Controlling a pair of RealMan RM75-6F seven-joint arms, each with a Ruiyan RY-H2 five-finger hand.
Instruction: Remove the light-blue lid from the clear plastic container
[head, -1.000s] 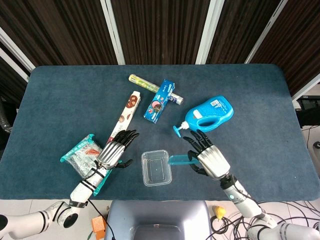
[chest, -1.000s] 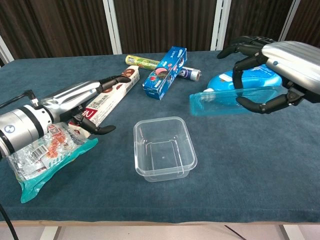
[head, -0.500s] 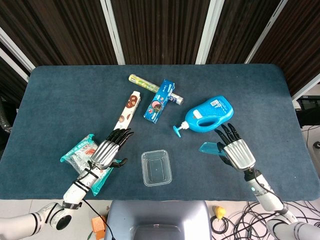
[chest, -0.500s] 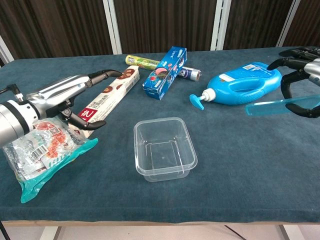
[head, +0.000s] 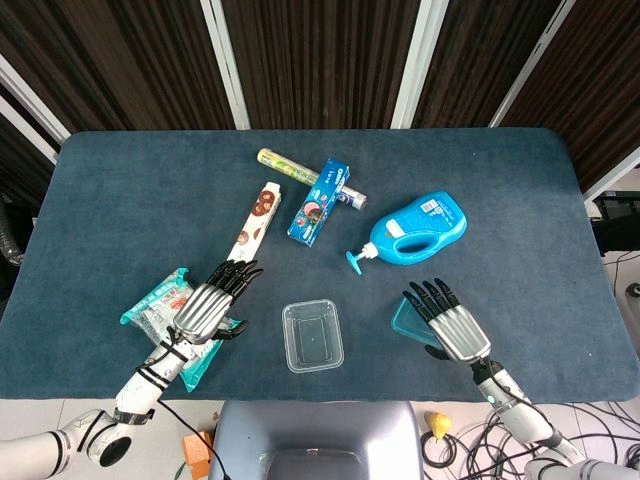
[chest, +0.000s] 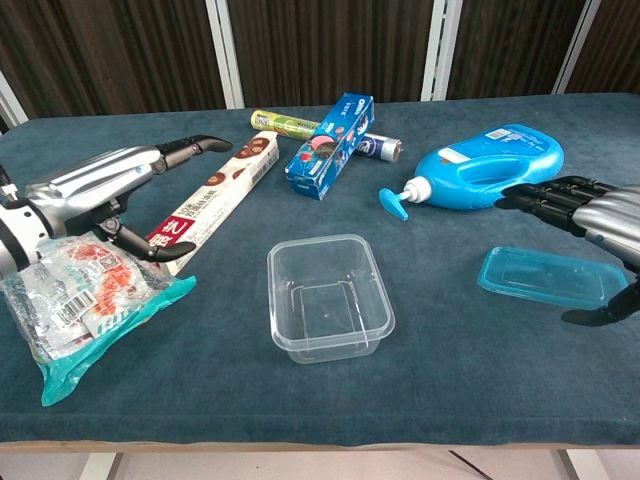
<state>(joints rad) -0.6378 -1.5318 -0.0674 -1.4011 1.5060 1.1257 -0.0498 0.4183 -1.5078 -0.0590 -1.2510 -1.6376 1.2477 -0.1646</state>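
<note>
**Lid off and down on the table; only the release is left**

The lid (chest: 550, 277) lies flat on the table (chest: 460, 370), well to the right of the tub (chest: 328, 295), which stands open and empty near the front edge. The separation is done, so the task looks all but finished.

The right hand (chest: 590, 225) hovers over the lid's far end, fingers stretched out above it and thumb down beside its near edge. It does not look clamped, though whether any fingertip touches the plastic cannot be told. In the head view this hand (head: 448, 324) covers most of the lid (head: 406, 318).

The left hand (chest: 95, 190) is spread and holds nothing, above the snack bag (chest: 85, 305).

The next move, as I judge it, calls for lifting the right hand straight up and clear, without dragging the lid.
</note>
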